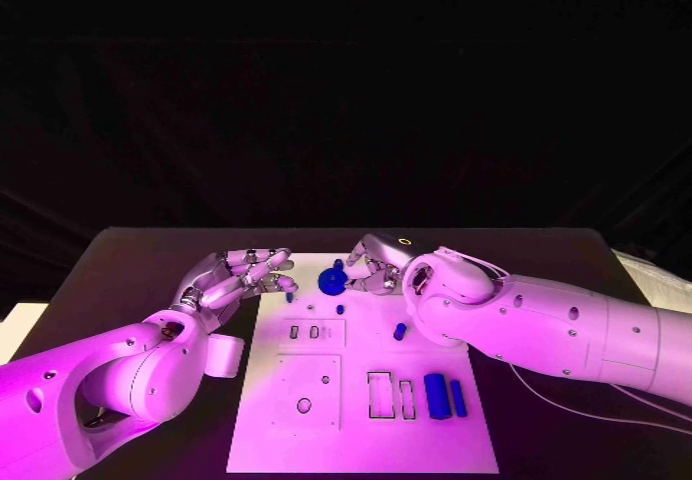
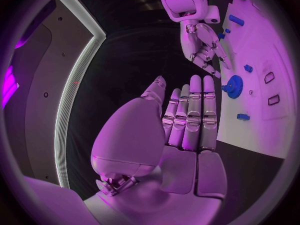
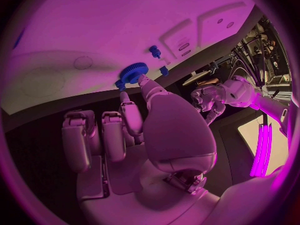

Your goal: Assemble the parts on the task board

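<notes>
- At the far end of the task board [image 1: 274, 440], a blue gear [image 1: 332, 283] is seen standing near the far edge, just beside the right hand [image 1: 372, 272].
- Right hand: thumb and a finger are reached toward the gear [image 3: 130, 74]; the other fingers are curled back. Contact looks likely in the right wrist view, but a true pinch cannot be confirmed; whether it holds the gear cannot be told.
- Left hand [image 1: 238, 278]: nothing is held; fingers are extended, lying side by side, palm open, hovering over the board's far left corner. It is probably parked there to keep the gear's approach free while staying within reach.
- Small blue pegs [image 1: 400, 331] are left mid-board, apart from both hands; two longer blue bars [image 1: 444, 396] are laid side by side near the right edge, next to the rectangular slots [image 1: 389, 394] they are presumably meant for.
- Judged step: gear being grasped or seated at the far edge; most parts not yet placed.
- Room: open board is available toward the near edge; the far edge is crowded, with both hands near each other. The right forearm overhangs the board's right side, so clearance above the bars is limited.
</notes>
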`<control>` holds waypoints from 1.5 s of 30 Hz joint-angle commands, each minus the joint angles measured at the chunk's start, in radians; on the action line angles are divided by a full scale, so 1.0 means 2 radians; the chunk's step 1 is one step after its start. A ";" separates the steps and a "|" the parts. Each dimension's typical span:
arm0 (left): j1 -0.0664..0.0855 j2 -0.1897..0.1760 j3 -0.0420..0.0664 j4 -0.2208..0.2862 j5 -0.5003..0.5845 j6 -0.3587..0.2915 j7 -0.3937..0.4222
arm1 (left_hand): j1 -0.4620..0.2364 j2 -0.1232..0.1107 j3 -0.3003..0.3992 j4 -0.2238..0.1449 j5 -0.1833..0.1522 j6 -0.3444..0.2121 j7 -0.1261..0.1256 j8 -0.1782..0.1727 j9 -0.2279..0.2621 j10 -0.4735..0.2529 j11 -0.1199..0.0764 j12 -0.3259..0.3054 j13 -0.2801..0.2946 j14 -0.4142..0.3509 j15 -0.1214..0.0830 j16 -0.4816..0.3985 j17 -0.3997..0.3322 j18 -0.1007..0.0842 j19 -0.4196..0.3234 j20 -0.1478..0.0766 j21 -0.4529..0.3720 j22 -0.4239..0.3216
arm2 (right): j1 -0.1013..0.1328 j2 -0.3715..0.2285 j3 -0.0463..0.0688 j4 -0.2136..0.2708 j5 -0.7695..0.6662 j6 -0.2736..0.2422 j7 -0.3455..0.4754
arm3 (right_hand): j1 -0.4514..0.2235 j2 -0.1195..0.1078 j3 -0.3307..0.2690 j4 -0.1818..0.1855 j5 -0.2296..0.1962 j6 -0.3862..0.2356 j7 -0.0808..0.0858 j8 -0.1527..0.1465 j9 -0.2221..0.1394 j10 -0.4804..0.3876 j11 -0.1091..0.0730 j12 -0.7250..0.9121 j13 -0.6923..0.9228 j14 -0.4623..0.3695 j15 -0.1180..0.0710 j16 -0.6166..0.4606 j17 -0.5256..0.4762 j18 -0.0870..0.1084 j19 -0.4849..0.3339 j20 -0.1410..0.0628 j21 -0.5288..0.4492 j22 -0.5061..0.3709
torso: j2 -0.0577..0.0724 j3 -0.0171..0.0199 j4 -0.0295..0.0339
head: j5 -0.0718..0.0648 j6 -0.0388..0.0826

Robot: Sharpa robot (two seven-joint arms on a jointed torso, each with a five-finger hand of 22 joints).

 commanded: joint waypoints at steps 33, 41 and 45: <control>0.000 0.004 0.000 -0.009 -0.002 0.015 0.002 | 0.003 0.004 0.001 -0.004 -0.001 0.001 0.003 -0.002 0.000 0.000 0.002 -0.002 0.000 -0.003 0.000 -0.003 0.001 0.004 -0.004 0.000 0.001 0.001 | 0.000 -0.156 0.001 -0.041 0.158 0.023 0.236 | 0.029 -0.007 -0.007 -0.019 0.016 0.001 0.000 -0.001 0.000 0.004 0.001 0.011 0.012 0.040 0.003 0.001 0.078 -0.003 0.016 0.004 0.000 0.086 | -0.002 0.0107 -0.0154 | -0.005 0.005; 0.000 0.004 0.000 -0.011 -0.002 0.015 0.001 | 0.003 0.004 0.001 -0.004 -0.001 0.001 0.003 -0.002 0.000 0.000 0.002 -0.002 0.000 -0.003 0.000 -0.003 0.001 0.004 -0.004 0.000 0.001 0.001 | -0.008 -0.151 0.001 -0.047 0.155 0.033 0.238 | 0.030 -0.008 -0.008 -0.020 0.016 0.002 0.000 -0.001 0.000 0.004 0.001 0.012 0.012 0.040 0.003 0.001 0.077 -0.003 0.016 0.004 -0.001 0.085 | -0.002 0.0103 -0.0157 | -0.003 0.004; 0.000 0.003 0.000 -0.012 -0.002 0.015 0.001 | 0.003 0.004 0.001 -0.004 -0.001 0.001 0.003 -0.002 0.000 0.000 0.002 -0.002 0.000 -0.003 0.000 -0.003 0.001 0.004 -0.004 0.000 0.001 0.001 | -0.010 -0.149 0.001 -0.050 0.154 0.036 0.237 | 0.030 -0.007 -0.008 -0.020 0.016 0.002 0.000 0.000 0.000 0.005 0.001 0.012 0.013 0.040 0.003 0.001 0.077 -0.003 0.016 0.004 -0.001 0.085 | -0.002 0.0100 -0.0154 | -0.004 0.002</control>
